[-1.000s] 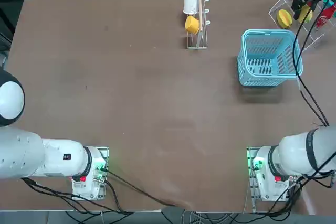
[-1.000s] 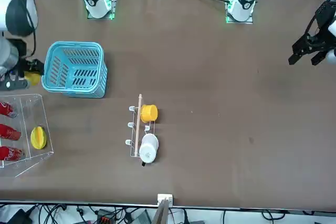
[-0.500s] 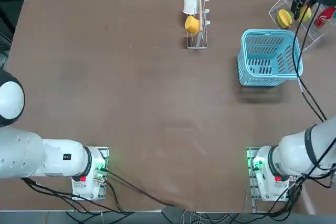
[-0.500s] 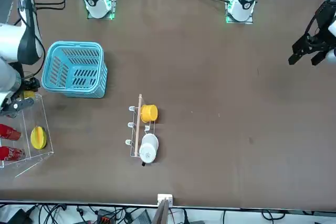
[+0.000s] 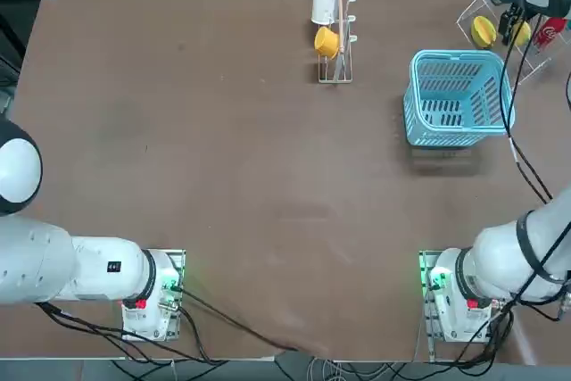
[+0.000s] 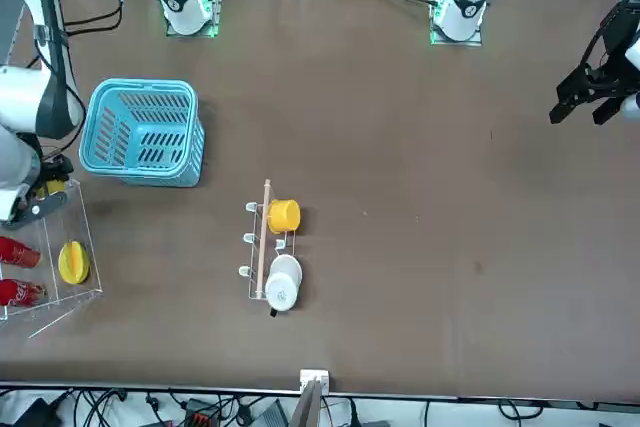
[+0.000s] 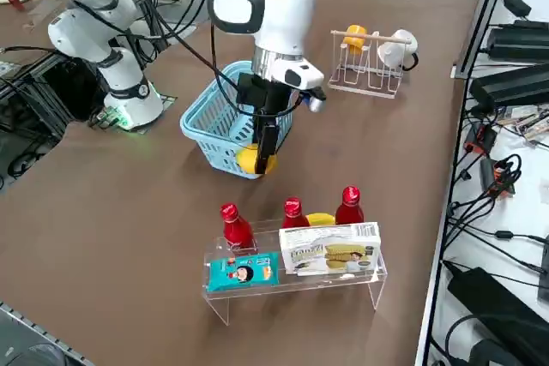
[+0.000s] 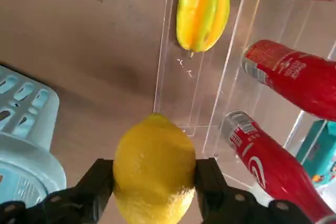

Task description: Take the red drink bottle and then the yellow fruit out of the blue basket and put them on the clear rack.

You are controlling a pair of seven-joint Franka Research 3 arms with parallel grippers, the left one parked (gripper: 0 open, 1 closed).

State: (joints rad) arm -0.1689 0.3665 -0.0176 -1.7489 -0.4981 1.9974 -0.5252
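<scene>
Gripping the lemon (image 8: 154, 169) round its middle, right gripper (image 8: 155, 182) has it above the table, beside the clear rack (image 7: 294, 287). Probably firm, fairly light, waxy skin: could roll or slip if pinched off-centre. Keep both pads on the widest part, moderate squeeze, lower gently before releasing.

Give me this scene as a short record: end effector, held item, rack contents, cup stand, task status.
Right end effector: closed around the lemon, beside the blue basket
Held item: lemon, gripped from both sides
Clear rack: three red drink bottles, a starfruit, a teal packet, a white box
Wire cup stand: yellow cup, white cup
Status: lemon out of the basket, not yet released on the rack
</scene>
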